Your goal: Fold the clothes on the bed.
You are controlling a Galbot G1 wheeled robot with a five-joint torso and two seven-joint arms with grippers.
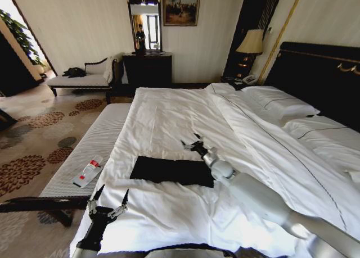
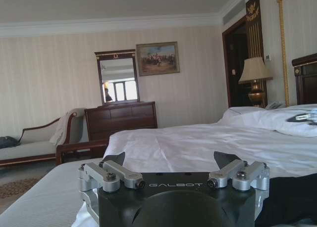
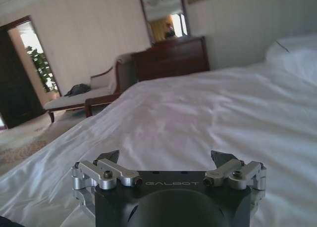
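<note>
The clothes (image 1: 171,171) lie folded into a flat black rectangle on the near part of the bed (image 1: 169,114), on its white sheet. My right gripper (image 1: 191,144) hangs open just past the rectangle's far right corner, nothing between its fingers; the right wrist view has it (image 3: 166,157) open over bare white sheet (image 3: 198,108). My left gripper (image 1: 111,199) stands open at the bed's near left corner, apart from the clothes. The left wrist view shows it (image 2: 169,160) open and empty, with the black fabric (image 2: 290,197) beside it.
A pale ribbed bench (image 1: 95,145) runs along the bed's left side with a small white-and-red tube (image 1: 88,171) on it. Pillows (image 1: 281,106) and the dark headboard (image 1: 320,72) are at right. A chaise longue (image 1: 84,78), dresser (image 1: 147,67) and lamp (image 1: 250,41) line the far wall.
</note>
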